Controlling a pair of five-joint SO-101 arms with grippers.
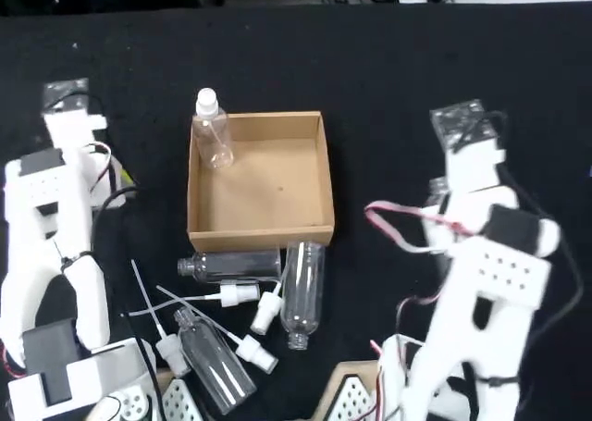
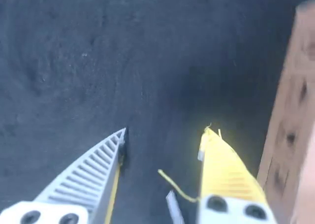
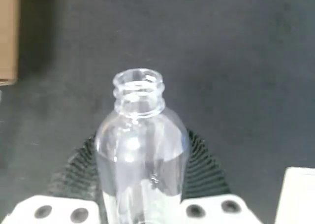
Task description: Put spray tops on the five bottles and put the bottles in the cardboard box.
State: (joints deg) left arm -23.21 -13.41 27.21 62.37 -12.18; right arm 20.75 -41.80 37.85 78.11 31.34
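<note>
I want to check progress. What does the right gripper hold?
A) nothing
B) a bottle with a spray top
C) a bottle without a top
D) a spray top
C: the right gripper is shut on a clear bottle whose neck is bare.

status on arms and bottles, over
left jaws open, empty. right jaws shut on topless bottle. one topped bottle at box corner. three bottles, loose tops before box.

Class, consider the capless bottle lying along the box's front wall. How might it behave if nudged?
Round and on its side, the bottle would probably roll if pushed away from the box. It looks clear and empty, so it is likely light and easily shifted. Its smooth wall may slip in a grip.
</note>
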